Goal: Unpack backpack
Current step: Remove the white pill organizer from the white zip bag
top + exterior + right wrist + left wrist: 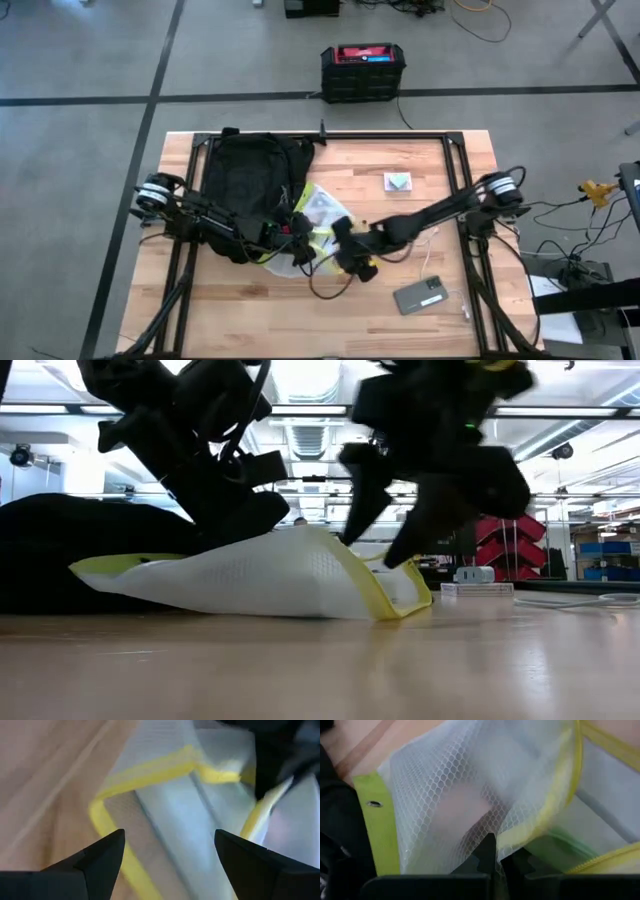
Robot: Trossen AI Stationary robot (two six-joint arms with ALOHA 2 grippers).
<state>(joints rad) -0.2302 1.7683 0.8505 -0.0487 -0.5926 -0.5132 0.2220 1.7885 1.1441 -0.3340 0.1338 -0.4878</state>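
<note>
- Phone [418,296] is lying near the table's [400,170] front edge, well clear of the work.
- Right gripper [167,857] is hovering with fingers spread over the mesh pouch [270,575], presumably readying a grasp.
- Left gripper [496,857] is pinching the pouch's yellow-trimmed edge, likely drawing it out.
- Backpack [250,175] is lying at the far left corner.
- No legible writing is showing.

A phone [419,296] and small white box [398,181] lie on the wooden table [440,165].
</note>
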